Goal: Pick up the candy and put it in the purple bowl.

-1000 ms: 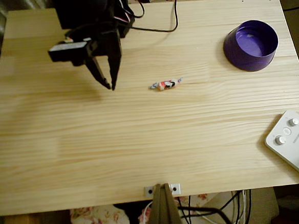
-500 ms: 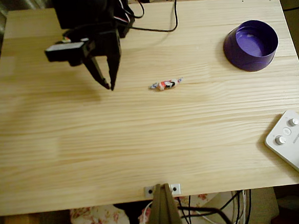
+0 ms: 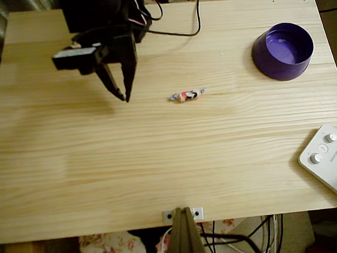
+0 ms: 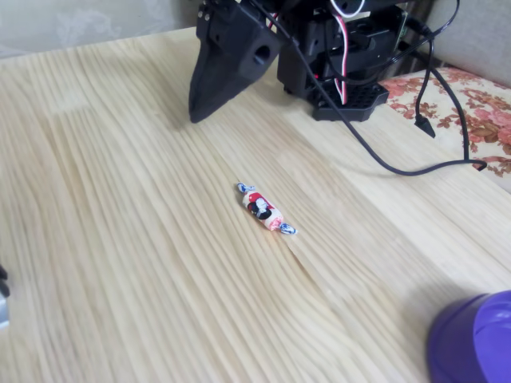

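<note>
The candy (image 3: 186,95) (image 4: 265,209), a tiny wrapped sweet in red, white and dark with twisted ends, lies alone near the middle of the wooden table. My black gripper (image 3: 124,98) (image 4: 194,118) hangs to its left in the overhead view, pointing down at the wood. Its fingertips nearly touch, with nothing between them, and a clear gap separates them from the candy. The purple bowl (image 3: 268,61) (image 4: 475,339) stands upright and empty at the far right in the overhead view.
A white box with knobs (image 3: 333,161) sits at the table's front right corner. Black cables (image 3: 178,21) (image 4: 383,152) trail from the arm's base (image 4: 343,56) across the back of the table. A small bracket (image 3: 182,214) is fixed to the front edge.
The wrist has wobbled a few pixels sideways. The fingertips, candy and bowl stay where they were.
</note>
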You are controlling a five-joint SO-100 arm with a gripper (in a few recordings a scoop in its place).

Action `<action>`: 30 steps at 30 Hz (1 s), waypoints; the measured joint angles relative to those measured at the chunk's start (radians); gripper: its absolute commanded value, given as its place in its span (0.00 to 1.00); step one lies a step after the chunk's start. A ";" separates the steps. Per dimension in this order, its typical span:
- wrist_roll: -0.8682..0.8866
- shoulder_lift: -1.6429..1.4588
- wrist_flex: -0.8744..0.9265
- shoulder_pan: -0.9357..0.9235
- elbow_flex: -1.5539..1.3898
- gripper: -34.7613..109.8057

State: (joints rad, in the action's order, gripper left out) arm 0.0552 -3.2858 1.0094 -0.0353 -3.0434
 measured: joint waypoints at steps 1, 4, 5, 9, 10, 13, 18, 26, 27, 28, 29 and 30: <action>-0.002 0.000 0.000 0.000 0.000 0.24; -0.002 0.000 0.000 0.000 0.000 0.24; -0.012 0.000 0.000 0.000 0.000 0.24; -0.046 0.000 -0.014 0.011 0.000 0.24; -0.048 0.000 -0.018 0.018 0.000 0.23; -0.051 0.000 -0.032 0.035 0.000 0.23; -0.124 0.000 -0.034 0.086 0.003 0.23; -0.239 0.000 -0.071 0.190 0.054 0.23; -0.259 0.003 -0.069 0.204 0.072 0.23; -0.276 0.018 -0.064 0.215 0.095 0.23; -0.296 0.040 -0.064 0.221 0.117 0.23; -0.322 0.069 -0.061 0.227 0.144 0.23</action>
State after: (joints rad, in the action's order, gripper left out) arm -0.2669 -3.2168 0.9480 0.1917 -2.8992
